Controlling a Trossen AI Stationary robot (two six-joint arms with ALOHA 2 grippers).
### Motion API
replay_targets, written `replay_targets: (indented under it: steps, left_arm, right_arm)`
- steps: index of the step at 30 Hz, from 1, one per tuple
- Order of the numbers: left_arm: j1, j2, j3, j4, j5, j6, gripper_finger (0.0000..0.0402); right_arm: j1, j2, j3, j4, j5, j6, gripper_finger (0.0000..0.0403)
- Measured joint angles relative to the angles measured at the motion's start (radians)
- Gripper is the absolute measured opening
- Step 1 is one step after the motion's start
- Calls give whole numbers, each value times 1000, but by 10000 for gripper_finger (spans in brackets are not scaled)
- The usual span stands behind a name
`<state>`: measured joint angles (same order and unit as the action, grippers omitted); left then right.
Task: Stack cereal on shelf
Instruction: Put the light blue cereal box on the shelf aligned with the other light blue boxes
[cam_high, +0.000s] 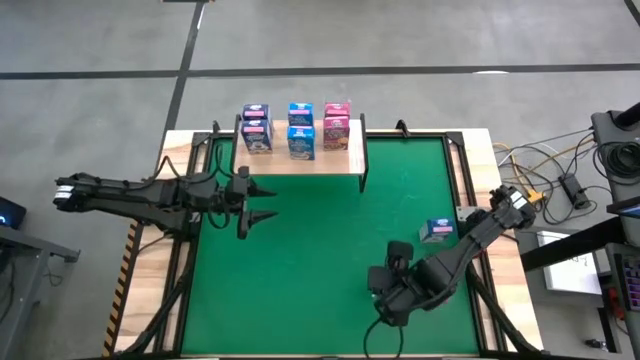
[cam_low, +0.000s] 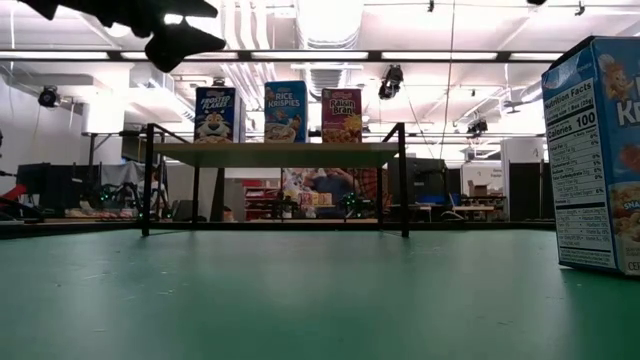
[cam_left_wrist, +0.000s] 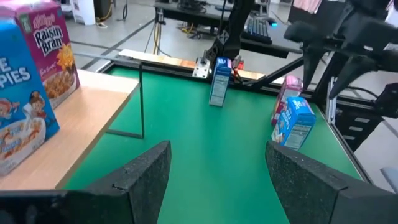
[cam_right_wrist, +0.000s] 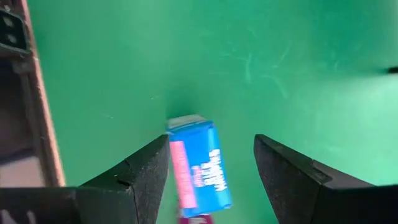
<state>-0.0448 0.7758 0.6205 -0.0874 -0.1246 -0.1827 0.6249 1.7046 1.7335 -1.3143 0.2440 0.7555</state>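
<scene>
While six cereal boxes (cam_high: 296, 128) sit stacked on shelf (cam_high: 300, 162) | loose boxes remain on surface (cam_high: 320, 260); right gripper (cam_right_wrist: 211, 168) released over blue box (cam_right_wrist: 200, 168); left gripper (cam_high: 268, 202) released, idle.

High view: overhead, straight down, far, takes in whole green mat (cam_high: 320, 250), shelf (cam_high: 300, 160), both arms.
Low view: at mat level, level across toward shelf (cam_low: 275, 153) and room behind; blue box (cam_low: 595, 150) very close at right edge.
Left wrist view: past own fingers (cam_left_wrist: 140, 171), across mat, shelf corner (cam_left_wrist: 74, 124) shared with high and low views.
Right wrist view: near, downward, onto mat and standing blue box (cam_right_wrist: 199, 165).
</scene>
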Motion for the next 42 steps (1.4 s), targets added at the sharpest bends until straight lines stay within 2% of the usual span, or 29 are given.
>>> replay_targets:
  steps: [7, 14, 25, 33, 42]
  left_arm:
    - [0, 28, 0, 36, 0, 16, 245]
    - [1, 44, 0, 44, 0, 17, 245]
    - [1, 46, 0, 43, 0, 17, 245]
    - [1, 50, 0, 43, 1, 17, 245]
    - [1, 50, 0, 42, 1, 17, 245]
  right_arm:
    - [41, 1, -78, 15, -24, 99, 224]
    - [49, 1, -149, 25, -39, 61, 224]
    - [47, 0, -187, 101, -77, 12, 224]
    - [33, -2, -228, 110, -56, -14, 224]
    - [23, -15, -209, 101, -78, -9, 224]
